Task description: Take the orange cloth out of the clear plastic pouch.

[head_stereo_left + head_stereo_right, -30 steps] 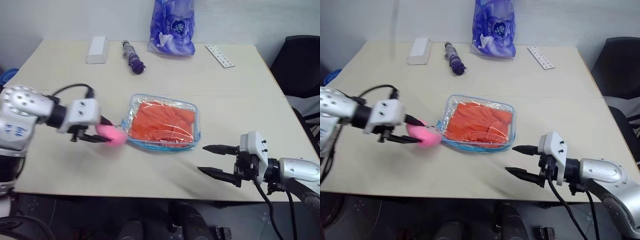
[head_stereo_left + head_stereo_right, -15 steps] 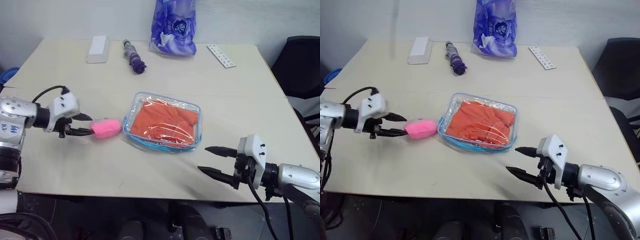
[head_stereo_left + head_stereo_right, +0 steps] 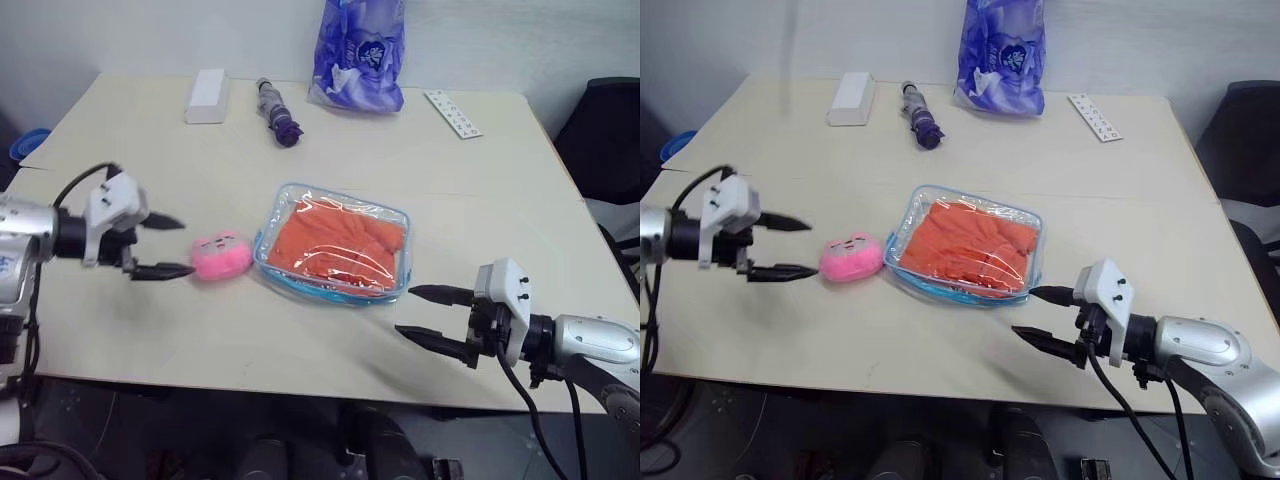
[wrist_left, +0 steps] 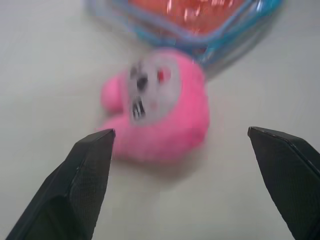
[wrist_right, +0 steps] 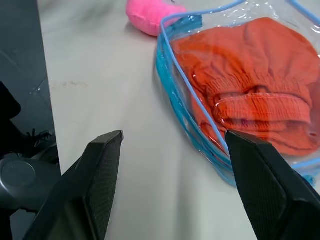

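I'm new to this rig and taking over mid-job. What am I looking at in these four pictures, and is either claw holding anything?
Two pictures come from the robot's head, looking down over a table; two come from cameras on its wrists. The left gripper is open beside a pink plush charm, not gripping it. The right gripper is open too, empty, near the clear plastic pouch. The orange cloth is inside the pouch. Behind lie a white box, a purple folded umbrella, a purple-blue bag and a white strip.
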Robot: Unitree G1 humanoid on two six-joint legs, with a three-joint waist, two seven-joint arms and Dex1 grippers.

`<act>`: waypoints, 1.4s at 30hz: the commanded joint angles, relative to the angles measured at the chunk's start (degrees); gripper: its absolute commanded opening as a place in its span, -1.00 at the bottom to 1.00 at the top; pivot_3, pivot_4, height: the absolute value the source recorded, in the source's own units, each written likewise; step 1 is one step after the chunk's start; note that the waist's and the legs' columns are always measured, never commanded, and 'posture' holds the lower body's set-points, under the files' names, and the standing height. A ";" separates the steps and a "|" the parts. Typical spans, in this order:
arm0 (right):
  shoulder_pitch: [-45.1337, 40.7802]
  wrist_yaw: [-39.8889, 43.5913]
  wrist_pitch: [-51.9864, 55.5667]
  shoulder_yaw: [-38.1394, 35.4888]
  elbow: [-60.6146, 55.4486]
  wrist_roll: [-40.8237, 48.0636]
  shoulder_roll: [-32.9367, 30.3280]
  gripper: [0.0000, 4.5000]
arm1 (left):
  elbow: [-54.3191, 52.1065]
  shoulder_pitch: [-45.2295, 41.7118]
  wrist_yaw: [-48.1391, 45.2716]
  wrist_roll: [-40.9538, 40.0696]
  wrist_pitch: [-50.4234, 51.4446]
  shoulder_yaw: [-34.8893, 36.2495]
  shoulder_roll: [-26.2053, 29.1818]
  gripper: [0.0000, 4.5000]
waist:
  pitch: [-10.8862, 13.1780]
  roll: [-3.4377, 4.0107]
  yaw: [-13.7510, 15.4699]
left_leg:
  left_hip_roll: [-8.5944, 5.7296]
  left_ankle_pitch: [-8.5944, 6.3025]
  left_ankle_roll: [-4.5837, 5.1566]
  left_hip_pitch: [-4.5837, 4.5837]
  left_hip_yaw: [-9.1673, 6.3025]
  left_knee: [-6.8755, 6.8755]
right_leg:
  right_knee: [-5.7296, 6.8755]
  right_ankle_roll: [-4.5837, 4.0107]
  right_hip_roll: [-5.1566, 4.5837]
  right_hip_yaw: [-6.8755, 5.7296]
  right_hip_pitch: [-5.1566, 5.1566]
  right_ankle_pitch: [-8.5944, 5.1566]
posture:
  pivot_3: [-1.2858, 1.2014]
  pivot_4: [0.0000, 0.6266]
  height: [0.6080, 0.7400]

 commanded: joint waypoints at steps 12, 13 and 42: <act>4.45 -2.60 -0.66 -2.33 -5.66 -0.25 0.62 0.51 | 13.05 -9.19 2.46 14.68 -28.47 -15.96 -13.70 0.72 | 0.00 -0.01 -0.50 | -0.03 0.05 -0.11 0.07 0.16 0.01 | 0.03 0.00 0.17 0.12 0.10 0.00 | 0.03 -0.52 1.00; 4.78 -2.87 -0.70 -2.49 -5.91 -0.25 0.66 0.51 | 14.14 -9.76 2.46 14.68 -28.96 -16.07 -14.39 0.65 | 0.00 -0.01 -0.42 | -0.02 0.05 -0.11 0.06 0.16 0.02 | 0.03 0.00 0.16 0.10 0.10 0.00 | 0.03 -0.52 1.00; -15.25 -6.07 -18.24 25.52 12.09 -34.81 5.84 -0.99 | -1.58 -7.02 7.68 -4.20 13.30 -8.42 -25.61 -0.48 | -0.01 -0.03 -0.67 | 0.01 0.08 -0.14 0.07 0.04 0.12 | 0.06 0.01 0.11 0.10 0.15 0.01 | 0.03 -0.52 1.00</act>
